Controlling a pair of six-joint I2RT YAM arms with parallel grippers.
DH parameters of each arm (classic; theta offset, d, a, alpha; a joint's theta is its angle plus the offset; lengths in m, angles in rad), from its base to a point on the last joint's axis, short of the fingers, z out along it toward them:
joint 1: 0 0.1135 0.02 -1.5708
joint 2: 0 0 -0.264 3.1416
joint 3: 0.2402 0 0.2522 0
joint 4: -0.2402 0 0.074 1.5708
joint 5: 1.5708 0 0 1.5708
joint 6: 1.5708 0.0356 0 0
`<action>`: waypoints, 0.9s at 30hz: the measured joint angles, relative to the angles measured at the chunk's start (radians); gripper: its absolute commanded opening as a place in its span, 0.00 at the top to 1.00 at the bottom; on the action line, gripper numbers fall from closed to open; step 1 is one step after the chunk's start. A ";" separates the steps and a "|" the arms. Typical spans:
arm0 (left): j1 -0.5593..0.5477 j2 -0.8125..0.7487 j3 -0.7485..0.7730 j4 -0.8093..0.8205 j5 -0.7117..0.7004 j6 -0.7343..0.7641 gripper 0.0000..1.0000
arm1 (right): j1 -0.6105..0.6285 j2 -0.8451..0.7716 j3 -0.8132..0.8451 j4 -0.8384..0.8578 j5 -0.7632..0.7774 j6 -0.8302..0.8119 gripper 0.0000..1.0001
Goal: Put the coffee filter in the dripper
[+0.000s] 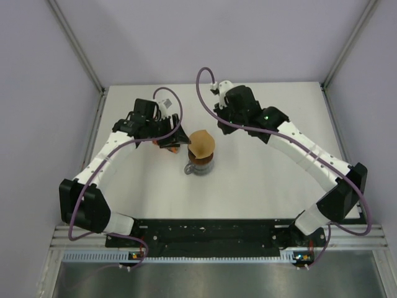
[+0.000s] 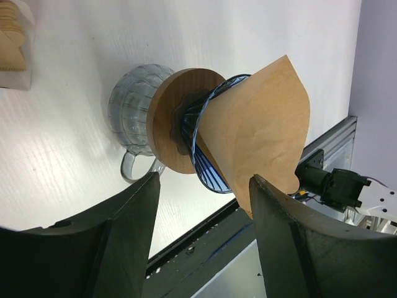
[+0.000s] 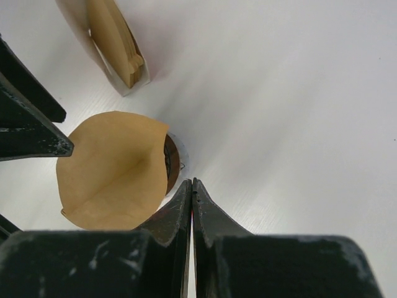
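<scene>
White table [image 1: 260, 186], blue dripper [image 2: 201, 162] in the middle, coffee filter [image 1: 201, 143] sitting inside it. My left gripper [image 1: 170, 140], at its nine o'clock, is open and empty, since the paper stands alone. My right gripper [image 3: 191, 183], at one o'clock, is closed tight on nothing.

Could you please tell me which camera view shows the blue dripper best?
The left wrist view: the dripper's blue ribs show side-on between the wooden ring and the coffee filter. In the top external and right wrist views, the coffee filter hides it almost entirely.
</scene>
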 measured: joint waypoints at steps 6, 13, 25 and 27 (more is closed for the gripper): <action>0.021 -0.001 0.071 -0.035 -0.015 0.047 0.32 | -0.075 -0.051 -0.072 0.024 -0.010 0.008 0.84; 0.161 -0.035 0.183 -0.043 -0.115 0.134 0.11 | -0.327 -0.221 -0.308 0.135 -0.027 0.039 0.13; 0.514 -0.253 -0.011 0.106 -0.369 0.288 0.01 | -0.618 -0.488 -0.718 0.394 0.003 0.086 0.01; 0.538 -0.276 -0.109 0.145 -0.422 0.295 0.01 | -0.618 -0.492 -0.763 0.442 0.014 0.085 0.01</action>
